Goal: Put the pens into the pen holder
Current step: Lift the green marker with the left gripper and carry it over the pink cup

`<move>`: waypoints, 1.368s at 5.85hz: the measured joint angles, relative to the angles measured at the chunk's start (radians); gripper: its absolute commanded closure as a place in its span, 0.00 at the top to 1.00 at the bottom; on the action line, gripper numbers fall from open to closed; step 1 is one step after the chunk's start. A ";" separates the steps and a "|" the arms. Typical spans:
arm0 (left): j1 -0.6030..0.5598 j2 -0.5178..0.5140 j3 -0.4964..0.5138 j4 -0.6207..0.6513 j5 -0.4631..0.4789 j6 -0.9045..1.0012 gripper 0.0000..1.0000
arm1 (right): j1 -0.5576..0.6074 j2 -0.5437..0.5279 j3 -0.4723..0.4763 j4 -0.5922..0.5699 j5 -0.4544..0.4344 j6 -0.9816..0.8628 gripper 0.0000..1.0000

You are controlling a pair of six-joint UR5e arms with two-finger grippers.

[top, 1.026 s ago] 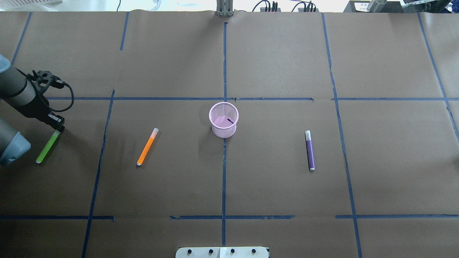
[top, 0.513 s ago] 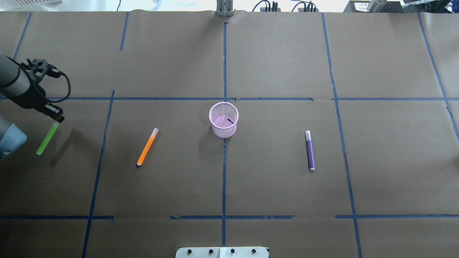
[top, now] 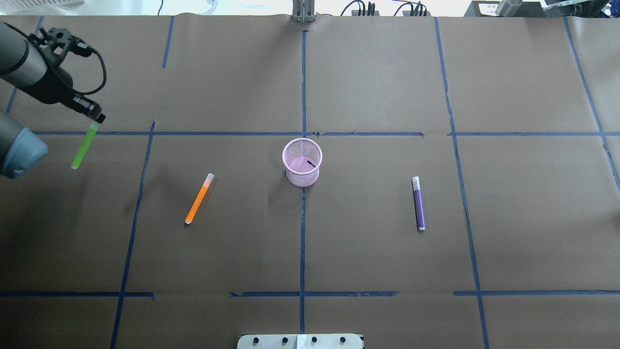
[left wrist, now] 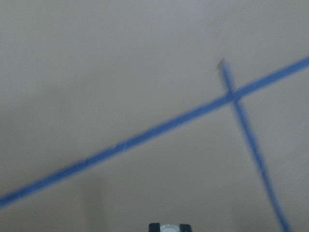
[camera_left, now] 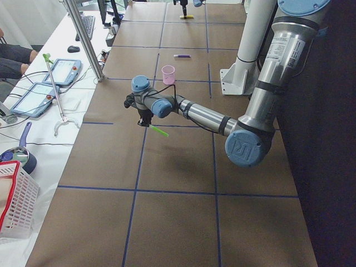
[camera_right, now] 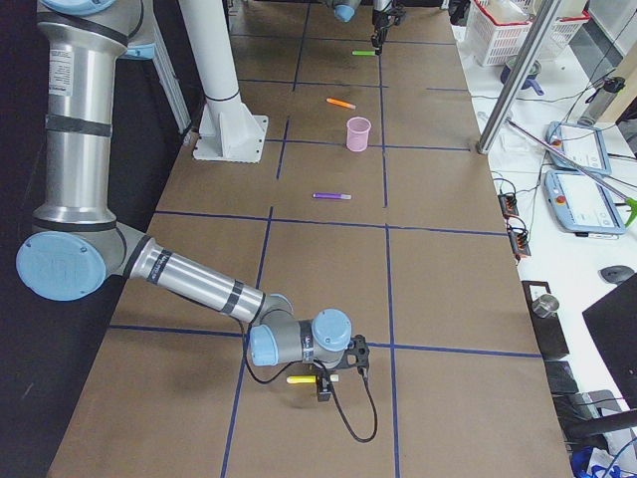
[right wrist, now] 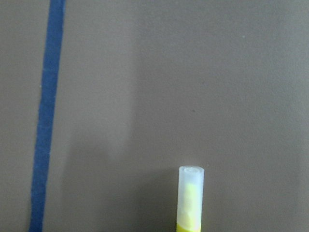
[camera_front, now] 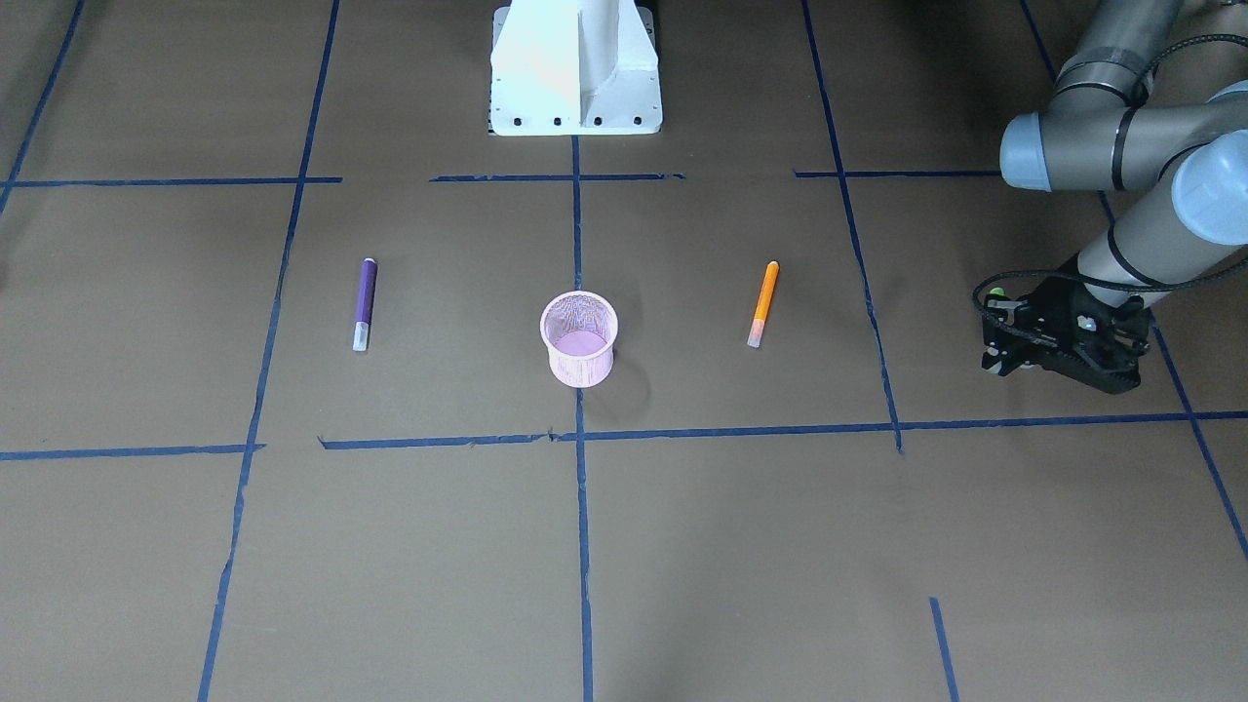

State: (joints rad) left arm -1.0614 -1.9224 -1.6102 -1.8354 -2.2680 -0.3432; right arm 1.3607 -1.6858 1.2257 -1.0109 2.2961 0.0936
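Note:
My left gripper [top: 97, 118] is shut on the cap end of the green pen [top: 81, 149] and holds it slanted above the table's far left; both also show in the exterior left view [camera_left: 158, 130]. The orange pen [top: 199, 198] lies left of the pink mesh pen holder [top: 302, 162], and the purple pen [top: 418, 203] lies right of it. The holder stands upright at the centre. My right gripper [camera_right: 323, 388] hangs low at the table's right end beside a yellow pen [camera_right: 299, 379]. It is open. The yellow pen's cap shows in the right wrist view [right wrist: 190, 193].
The white robot base [camera_front: 575, 68] stands at the table's near edge in front of the holder. Blue tape lines [top: 302, 218] cross the brown table cover. A side bench with tablets [camera_left: 39, 89] and a metal post [camera_left: 83, 39] runs along the far edge.
My left gripper has lifted the green pen off the table and carried it away from the robot and a little to the right. The other pens and the holder have not moved.

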 measured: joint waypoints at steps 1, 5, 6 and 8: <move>0.001 -0.084 -0.003 0.000 -0.003 -0.079 0.00 | 0.000 0.001 0.002 0.000 0.000 0.001 1.00; 0.104 -0.259 -0.027 -0.217 0.056 -0.417 0.00 | 0.000 0.002 0.001 0.000 0.001 0.002 1.00; 0.189 -0.273 -0.023 -0.328 0.169 -0.512 0.00 | 0.000 0.001 0.001 0.000 0.001 0.002 1.00; 0.337 -0.339 -0.017 -0.437 0.395 -0.667 0.00 | 0.000 0.000 0.002 0.000 0.002 0.002 1.00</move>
State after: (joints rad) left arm -0.7245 -2.2617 -1.6275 -2.2727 -1.8730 -1.0100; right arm 1.3606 -1.6857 1.2274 -1.0104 2.2979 0.0951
